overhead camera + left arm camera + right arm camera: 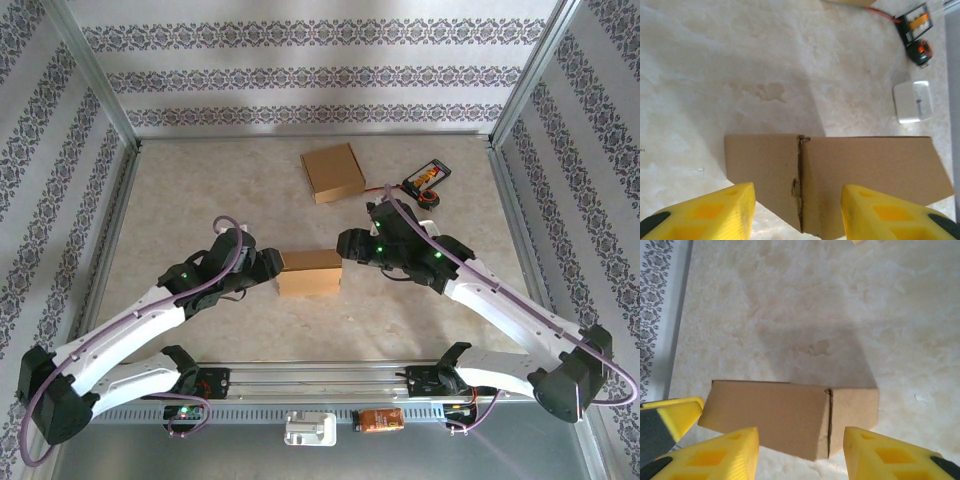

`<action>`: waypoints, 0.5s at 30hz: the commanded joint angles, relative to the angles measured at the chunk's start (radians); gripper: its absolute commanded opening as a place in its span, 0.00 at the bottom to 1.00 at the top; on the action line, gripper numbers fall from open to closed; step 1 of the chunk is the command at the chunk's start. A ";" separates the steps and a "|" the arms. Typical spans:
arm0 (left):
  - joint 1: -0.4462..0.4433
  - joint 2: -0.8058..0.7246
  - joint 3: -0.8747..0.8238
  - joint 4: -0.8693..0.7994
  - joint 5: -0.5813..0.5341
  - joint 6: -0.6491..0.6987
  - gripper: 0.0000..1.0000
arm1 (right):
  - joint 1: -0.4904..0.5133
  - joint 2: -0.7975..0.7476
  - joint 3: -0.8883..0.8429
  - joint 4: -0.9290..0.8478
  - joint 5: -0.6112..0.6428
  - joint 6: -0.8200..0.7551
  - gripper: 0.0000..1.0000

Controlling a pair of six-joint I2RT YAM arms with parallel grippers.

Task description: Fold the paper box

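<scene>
The folded brown paper box (310, 272) lies on the table's middle, between my two arms. My left gripper (272, 268) is at its left end, open. In the left wrist view the yellow fingers (715, 212) stand on either side of a box (850, 170) corner with its seam, and there is a gap on both sides. My right gripper (350, 246) is at the box's right end, open. In the right wrist view the box (775, 415) lies just beyond the spread fingertips (890, 455), untouched.
A second brown box (333, 171) lies at the back middle. A black-and-orange gadget (427, 180) with a red cord sits to its right. A small white device (912, 101) lies on the table past the box. Metal frame rails (310, 138) border the table.
</scene>
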 commanded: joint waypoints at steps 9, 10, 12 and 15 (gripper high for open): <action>-0.013 0.033 -0.081 0.044 0.050 0.001 0.30 | 0.022 0.091 -0.143 0.080 -0.065 0.039 0.22; -0.013 0.031 -0.093 0.042 0.054 -0.007 0.28 | 0.024 0.090 -0.154 0.082 -0.058 0.041 0.18; -0.013 0.022 -0.112 0.039 0.062 -0.023 0.26 | 0.024 0.082 -0.166 0.075 -0.058 0.038 0.15; -0.013 -0.004 -0.092 0.021 0.053 -0.006 0.25 | 0.023 0.051 -0.141 0.041 -0.057 0.030 0.21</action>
